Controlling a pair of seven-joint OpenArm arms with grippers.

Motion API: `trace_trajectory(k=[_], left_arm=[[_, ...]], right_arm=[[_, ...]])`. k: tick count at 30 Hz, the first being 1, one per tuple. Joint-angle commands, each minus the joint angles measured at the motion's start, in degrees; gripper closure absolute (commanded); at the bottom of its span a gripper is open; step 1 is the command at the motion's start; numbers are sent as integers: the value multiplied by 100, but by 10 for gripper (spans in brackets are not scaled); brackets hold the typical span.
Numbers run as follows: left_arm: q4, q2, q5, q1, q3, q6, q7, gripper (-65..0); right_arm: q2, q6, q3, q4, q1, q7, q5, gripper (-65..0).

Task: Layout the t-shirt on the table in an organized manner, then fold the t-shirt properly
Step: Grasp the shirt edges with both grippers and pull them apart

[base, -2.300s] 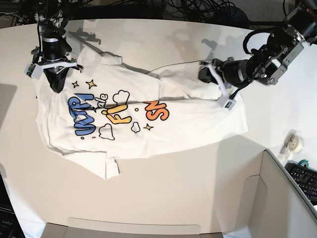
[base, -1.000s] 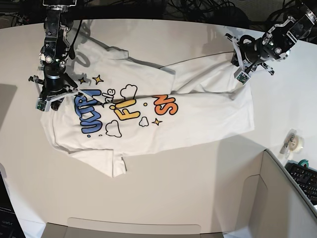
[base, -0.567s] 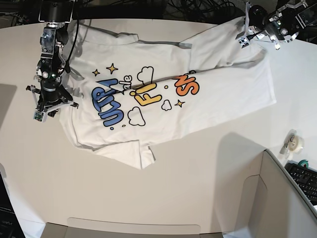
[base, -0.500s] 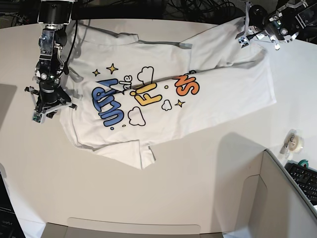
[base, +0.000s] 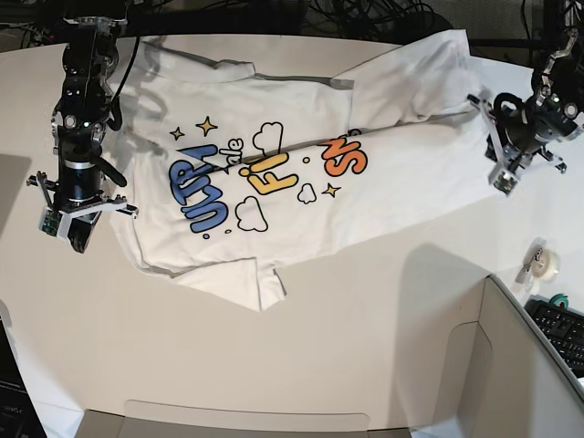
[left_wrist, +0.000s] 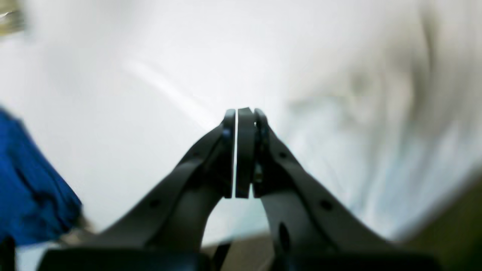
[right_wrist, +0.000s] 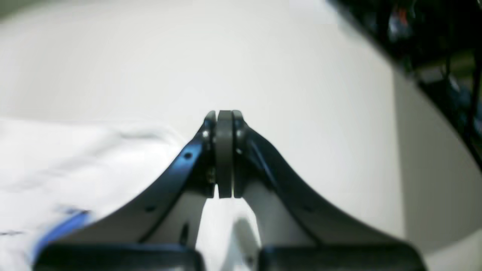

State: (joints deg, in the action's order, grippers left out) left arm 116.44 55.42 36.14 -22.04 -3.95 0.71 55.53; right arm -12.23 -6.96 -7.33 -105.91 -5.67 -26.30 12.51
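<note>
**A:** Nearest the base camera, item one: grey box corner (base: 511,365), lower right, with a tape roll (base: 546,263) and a keyboard edge (base: 561,328) beside it. What lies behind?

**B:** Item two: the table (base: 347,365), off-white, curved far edge. Item three: the t-shirt (base: 301,173), white, spread flat across the table's middle and far half, collar toward the view's left, hem toward its right. One sleeve lies folded under near the front edge; the other reaches the far left.

**A:** Legible print?

**B:** Blue "ULTRA", small black "Scale", yellow "FIN", orange "SM", the rest lost in a crease. Clouds and yellow stars surround the lettering.

**A:** Grippers?

**B:** Item four: right gripper (base: 75,239), at the view's left, just beside the shirt's collar end. Its wrist view shows the fingers (right_wrist: 205,150) pressed flat together, nothing between them, shirt fabric (right_wrist: 75,169) lying to one side.

**A:** And the other?

**B:** Item five: left gripper (base: 500,182), at the view's right, over the hem edge. Its fingers (left_wrist: 226,158) are closed to a hairline slit, gripping nothing; the cloth (left_wrist: 357,150) beyond is blurred.
</note>
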Motion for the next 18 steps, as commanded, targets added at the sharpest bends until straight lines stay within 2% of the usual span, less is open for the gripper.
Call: trace_trajectory(k=[1, 3, 5, 8, 12, 15, 18], left_arm=[[35, -61, 21, 37, 179, 74, 43, -8], [-9, -386, 12, 134, 214, 382, 52, -8], [-176, -693, 12, 371, 188, 707, 78, -8], [-686, -1195, 4, 661, 188, 795, 192, -7], [-1319, -1458, 4, 1180, 188, 795, 184, -7], [-1838, -1467, 4, 1541, 153, 795, 201, -7], [-2444, -1467, 4, 1936, -225, 795, 157, -7]], right_arm=[[76, 41, 149, -244, -26, 103, 19, 0], [172, 129, 386, -341, -88, 94, 19, 0], [304, 375, 729, -209, -53, 85, 19, 0], [454, 446, 1133, 380, 220, 85, 1, 0], [471, 446, 1432, 1338, 633, 85, 10, 0], [533, 446, 1485, 1980, 897, 85, 19, 0], [621, 437, 1432, 2657, 1134, 85, 19, 0]])
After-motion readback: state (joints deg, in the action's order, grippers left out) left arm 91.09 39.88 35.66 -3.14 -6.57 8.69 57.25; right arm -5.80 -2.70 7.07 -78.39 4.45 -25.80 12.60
